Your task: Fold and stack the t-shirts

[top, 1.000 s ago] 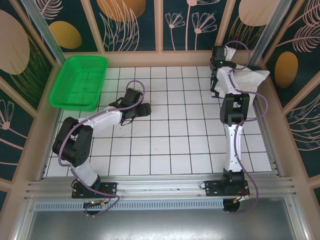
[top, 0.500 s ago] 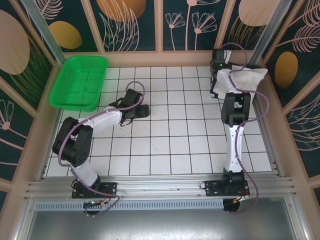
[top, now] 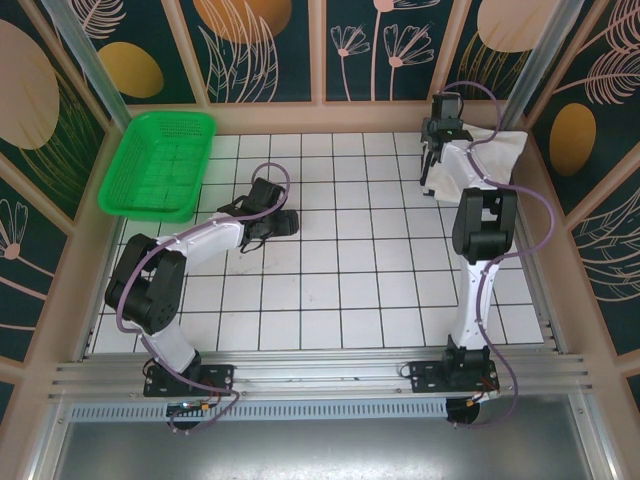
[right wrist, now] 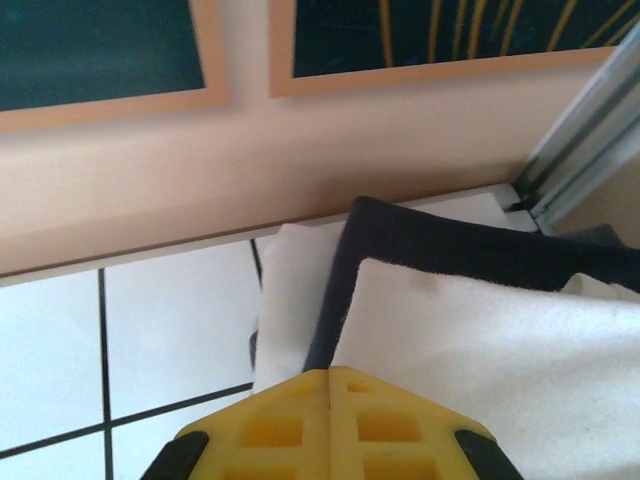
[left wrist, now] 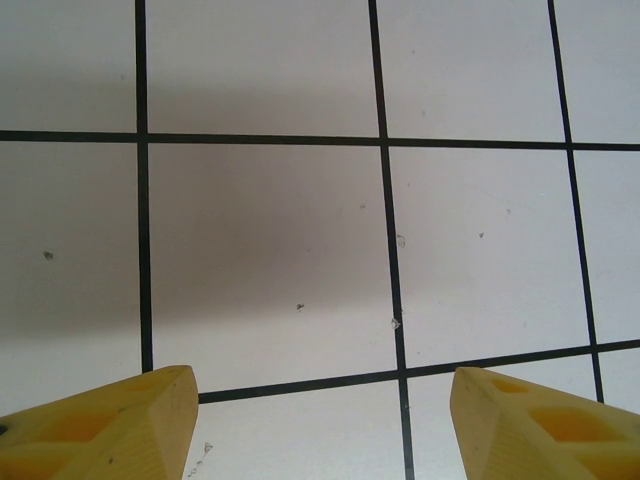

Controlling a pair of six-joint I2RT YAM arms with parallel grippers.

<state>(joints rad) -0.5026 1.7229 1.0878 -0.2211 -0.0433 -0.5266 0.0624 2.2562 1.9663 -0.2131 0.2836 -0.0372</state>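
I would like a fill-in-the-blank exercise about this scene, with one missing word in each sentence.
The mesh basket in the far left corner is ___.
The left gripper is ___, fingers wide apart above bare tiles.
The right gripper is ___, fingertips touching.
The navy t-shirt lies ___ the cream t-shirt.
Missing words: green; open; shut; under.

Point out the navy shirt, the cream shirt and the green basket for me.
Navy shirt (right wrist: 440, 245), right wrist view, on its dark top edge.
Cream shirt (right wrist: 500, 340), right wrist view, on its upper face.
Basket (top: 160, 165), top external view, on its mesh floor.
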